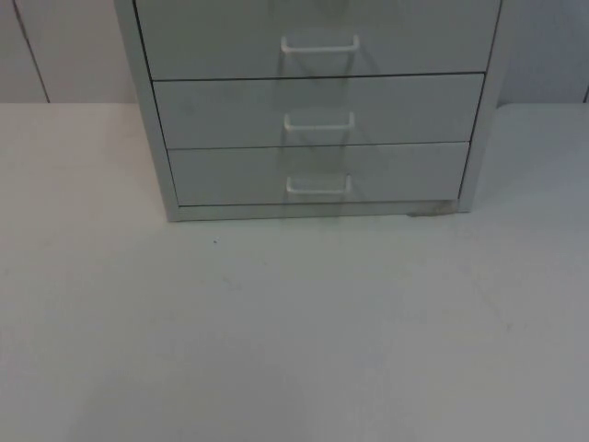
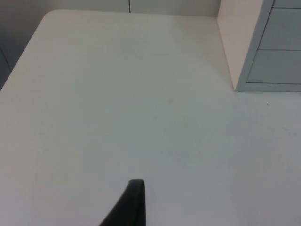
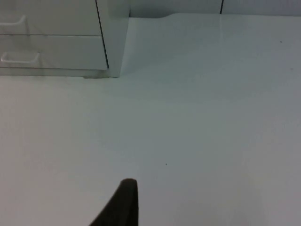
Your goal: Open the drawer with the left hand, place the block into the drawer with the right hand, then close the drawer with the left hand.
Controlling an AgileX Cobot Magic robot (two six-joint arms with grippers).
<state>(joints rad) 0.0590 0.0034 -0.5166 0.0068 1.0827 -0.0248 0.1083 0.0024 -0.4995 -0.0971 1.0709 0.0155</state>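
Left gripper [image 2: 134, 197] over bare tabletop [image 2: 117, 117], left of the cabinet [image 1: 147, 120]; fingers' state cannot be told. Three drawers [image 1: 317, 109] shut, white handles [image 1: 318, 122] stacked at centre. Right gripper [image 3: 124, 197] over tabletop right of the cabinet; fingers likewise unclear.
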